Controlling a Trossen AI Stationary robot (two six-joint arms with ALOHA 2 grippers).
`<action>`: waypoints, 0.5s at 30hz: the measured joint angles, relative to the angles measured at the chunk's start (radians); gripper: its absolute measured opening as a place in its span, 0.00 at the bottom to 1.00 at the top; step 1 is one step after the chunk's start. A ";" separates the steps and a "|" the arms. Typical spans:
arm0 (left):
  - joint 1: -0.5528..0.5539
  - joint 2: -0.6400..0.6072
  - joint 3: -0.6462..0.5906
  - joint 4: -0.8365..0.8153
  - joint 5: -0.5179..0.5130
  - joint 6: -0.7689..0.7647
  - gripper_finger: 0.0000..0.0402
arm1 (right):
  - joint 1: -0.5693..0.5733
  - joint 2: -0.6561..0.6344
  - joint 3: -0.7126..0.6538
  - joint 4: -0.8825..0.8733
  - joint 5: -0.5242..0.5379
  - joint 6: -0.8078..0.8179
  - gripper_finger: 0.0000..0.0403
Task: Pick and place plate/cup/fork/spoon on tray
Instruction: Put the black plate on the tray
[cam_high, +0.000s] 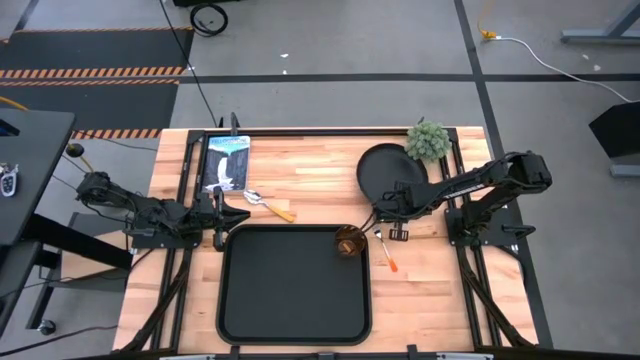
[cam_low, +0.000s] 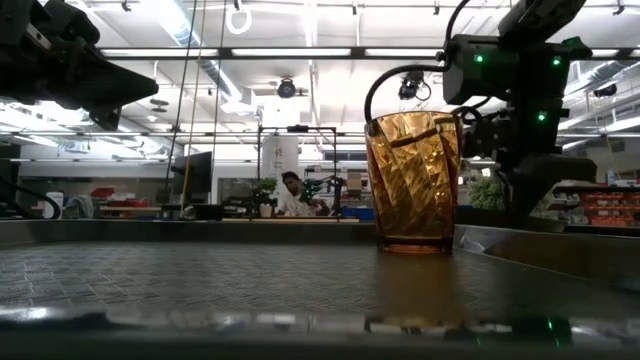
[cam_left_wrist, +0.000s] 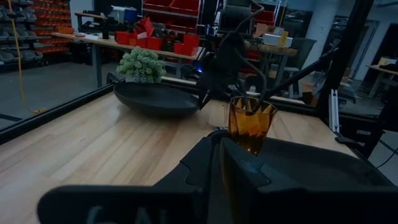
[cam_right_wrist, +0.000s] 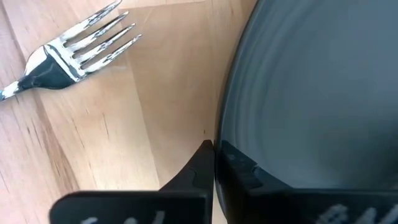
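Observation:
The black tray (cam_high: 295, 300) lies at the table's near middle. The amber cup (cam_high: 349, 241) stands upright on the tray's far right corner and also shows in the low view (cam_low: 413, 180). The fork (cam_high: 386, 251) lies on the table right of the tray. The spoon (cam_high: 268, 204) lies beyond the tray's far left corner. The round black plate (cam_high: 385, 168) lies flat at the far right. My right gripper (cam_high: 384, 214) is shut at the plate's near rim. My left gripper (cam_high: 226, 215) is shut and empty by the tray's far left corner. My right gripper comes from above, slanting from the table's right, with its fingers closed at the plate's near rim (cam_right_wrist: 219, 134). The rim runs straight into the seam between the two fingers, one on the plate's side and one on the table's side. The fingers hide the contact itself. The plate lies flat on the table.
A small green plant (cam_high: 427, 141) stands beside the plate's far right edge. A printed card (cam_high: 226, 162) lies at the far left. Black frame rails (cam_high: 186, 180) run along the table's sides. A person (cam_low: 292, 195) sits far off in the room behind.

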 joint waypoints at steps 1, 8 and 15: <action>0.000 0.000 0.000 0.000 0.000 0.000 0.11 | 0.000 0.000 0.000 0.000 -0.001 0.001 0.04; 0.000 0.000 0.000 0.000 0.000 0.000 0.11 | -0.001 -0.010 0.093 -0.065 -0.024 0.000 0.03; 0.000 0.000 0.000 0.000 0.000 0.000 0.11 | 0.025 -0.009 0.299 -0.167 -0.040 0.000 0.03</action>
